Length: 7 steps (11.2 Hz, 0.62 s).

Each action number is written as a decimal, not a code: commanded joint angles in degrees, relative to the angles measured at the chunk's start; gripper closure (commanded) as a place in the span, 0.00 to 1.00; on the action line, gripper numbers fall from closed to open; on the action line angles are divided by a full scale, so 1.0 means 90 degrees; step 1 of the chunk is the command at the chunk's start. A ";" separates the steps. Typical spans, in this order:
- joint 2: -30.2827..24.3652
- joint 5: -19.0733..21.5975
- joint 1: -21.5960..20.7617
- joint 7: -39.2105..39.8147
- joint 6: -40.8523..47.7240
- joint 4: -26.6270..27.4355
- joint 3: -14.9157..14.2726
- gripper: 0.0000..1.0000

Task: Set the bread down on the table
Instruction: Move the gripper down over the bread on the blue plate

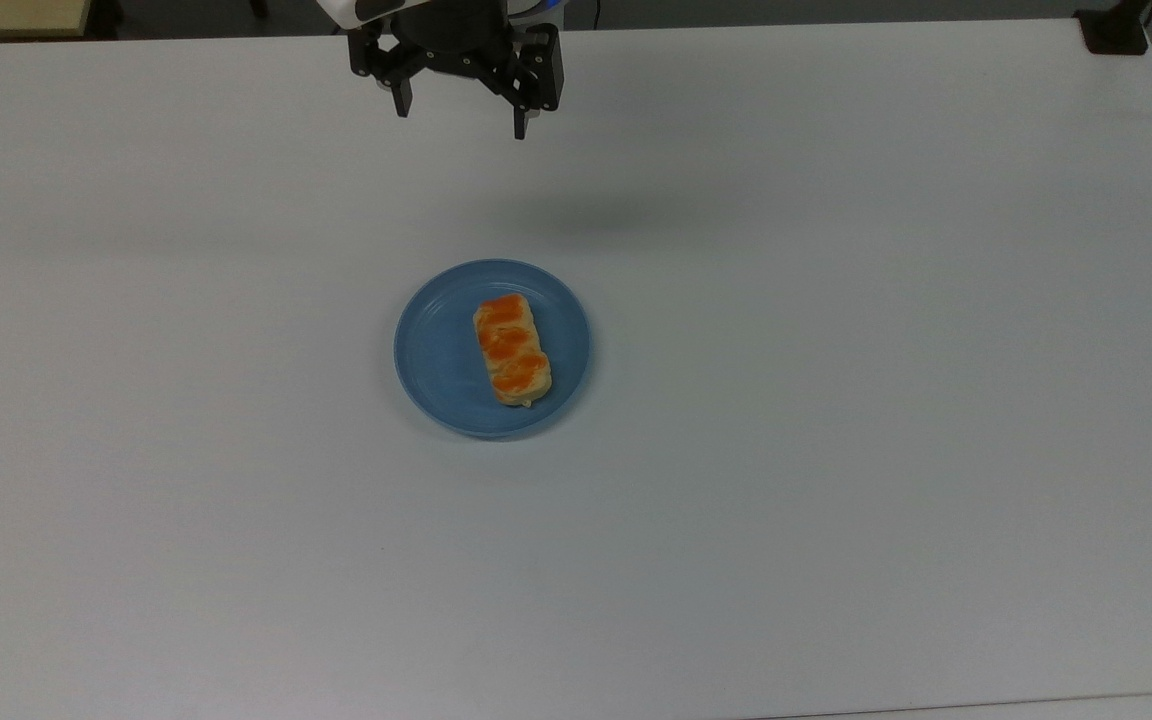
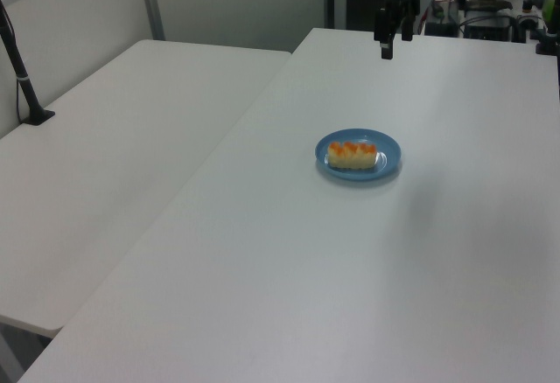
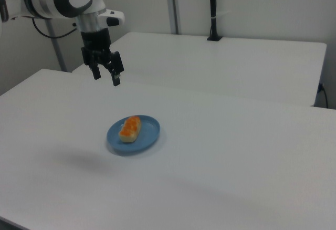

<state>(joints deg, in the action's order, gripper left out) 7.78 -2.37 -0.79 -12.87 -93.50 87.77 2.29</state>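
Note:
The bread (image 1: 512, 347), a pale-tan bun with orange glazed patches, lies on a round blue plate (image 1: 436, 350) in the middle of the white table (image 1: 836, 450). It also appears as the bread (image 2: 353, 155) and the bread (image 3: 129, 128) on the plate (image 2: 389, 150) (image 3: 149, 133). My gripper (image 1: 461, 122) hangs open and empty high above the table's far side, well apart from the plate. In the side views the gripper (image 2: 386, 51) (image 3: 106, 77) points straight down.
A second white table (image 2: 114, 173) stands beside this one, with a black pole clamped at its edge (image 2: 22, 77). Bare tabletop surrounds the plate on all sides. Dark equipment (image 2: 490, 7) sits beyond the far end.

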 commanded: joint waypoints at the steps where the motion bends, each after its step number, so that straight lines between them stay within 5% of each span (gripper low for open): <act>1: 0.0235 0.0097 -0.0030 0.0421 -0.0273 0.0112 -0.0011 0.00; 7: 0.0239 0.0088 -0.0010 0.0414 -0.0256 0.0082 -0.0030 0.00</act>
<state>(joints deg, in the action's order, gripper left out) 10.98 -2.37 -0.86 -10.45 -95.07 87.83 2.31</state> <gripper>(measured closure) 0.000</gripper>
